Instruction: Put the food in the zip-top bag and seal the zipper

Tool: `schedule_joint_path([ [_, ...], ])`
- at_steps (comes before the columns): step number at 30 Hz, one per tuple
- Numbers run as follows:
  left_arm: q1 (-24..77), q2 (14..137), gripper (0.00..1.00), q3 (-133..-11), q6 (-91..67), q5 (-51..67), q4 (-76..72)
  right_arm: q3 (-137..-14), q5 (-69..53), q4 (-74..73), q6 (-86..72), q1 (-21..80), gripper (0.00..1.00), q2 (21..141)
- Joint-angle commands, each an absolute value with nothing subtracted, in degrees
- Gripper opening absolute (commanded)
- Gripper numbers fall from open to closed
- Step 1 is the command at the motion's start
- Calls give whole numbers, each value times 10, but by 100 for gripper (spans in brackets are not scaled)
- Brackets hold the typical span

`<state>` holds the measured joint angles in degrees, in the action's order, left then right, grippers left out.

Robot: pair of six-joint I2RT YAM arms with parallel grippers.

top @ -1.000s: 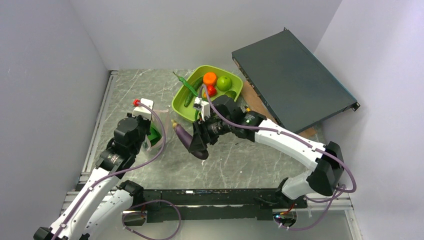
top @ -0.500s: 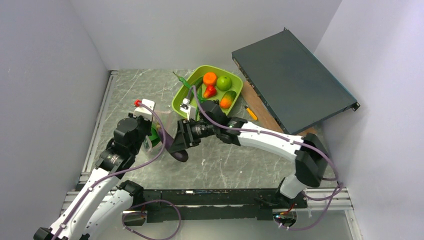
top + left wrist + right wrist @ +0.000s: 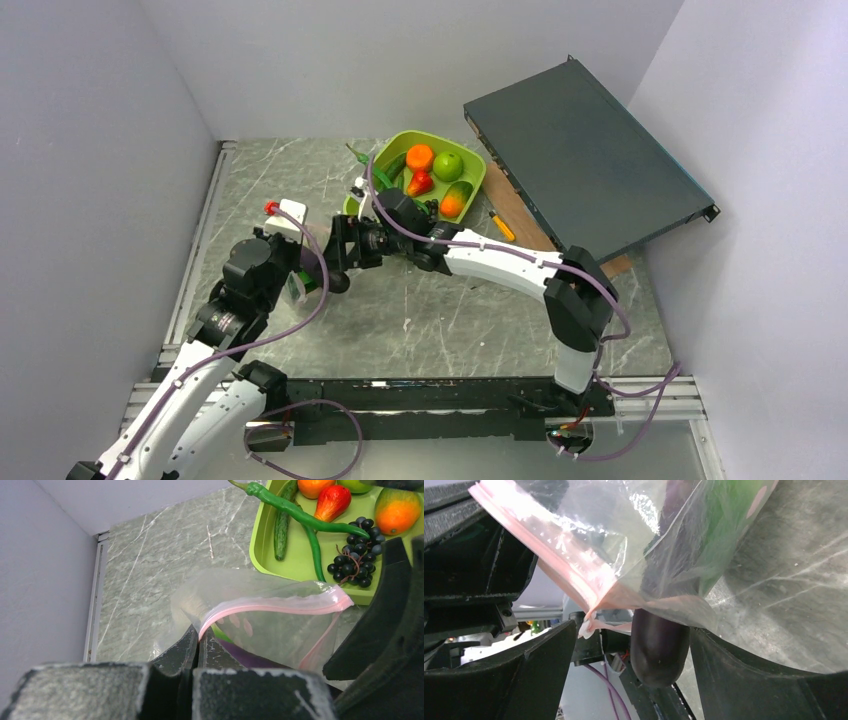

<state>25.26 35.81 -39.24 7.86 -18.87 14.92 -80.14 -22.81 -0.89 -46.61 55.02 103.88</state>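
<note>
The clear zip-top bag [image 3: 260,625] hangs from my left gripper [image 3: 197,636], which is shut on the left end of its pink zipper [image 3: 280,605]; the mouth is open. In the top view the left gripper [image 3: 292,262] and right gripper [image 3: 338,258] meet at the bag [image 3: 312,268]. The purple eggplant [image 3: 659,650] sits partly inside the bag, its blunt end sticking out between my right gripper's [image 3: 634,630] spread fingers [image 3: 539,670], with a gap on one side. A green piece [image 3: 729,510] is in the bag too. It also shows through the bag in the left wrist view [image 3: 220,632].
The lime-green tray [image 3: 478,168] behind holds an orange [image 3: 420,157], green apple [image 3: 448,165], red pepper [image 3: 422,183], cucumber [image 3: 281,527], green pods [image 3: 300,515] and grapes [image 3: 352,565]. A dark flat box [image 3: 585,160] leans at the right. An orange-handled screwdriver [image 3: 502,226] lies beside it.
My right arm has carried the eggplant left from the table's middle into the bag's mouth, and its fingers have spread apart. The left gripper has kept hold of the bag.
</note>
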Motion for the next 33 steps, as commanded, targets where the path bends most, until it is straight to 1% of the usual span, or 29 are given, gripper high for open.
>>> schedule_joint_path([
  [1,252,348,0,-412,78,-185,129,-819,-181,-51,-410,569,85,992],
  [8,252,352,0,-413,79,-184,129,-803,-77,-82,-360,623,80,979],
  [12,252,350,0,-412,78,-183,129,-802,-59,-85,-354,635,73,990],
  [14,252,351,0,-413,79,-183,129,-804,-24,-93,-344,641,73,991],
  [18,252,352,0,-413,78,-182,128,-808,-1,-97,-333,648,73,1002],
  [19,251,352,0,-414,79,-181,129,-808,10,-95,-332,651,71,1005],
  [21,252,352,0,-413,79,-182,128,-803,13,-78,-336,651,60,1009],
  [23,252,352,0,-413,78,-183,129,-803,11,-71,-340,652,46,1015],
  [29,252,351,0,-413,78,-181,128,-806,18,-37,-348,651,38,1028],
  [33,252,353,0,-414,77,-177,128,-843,34,64,-362,650,35,1082],
])
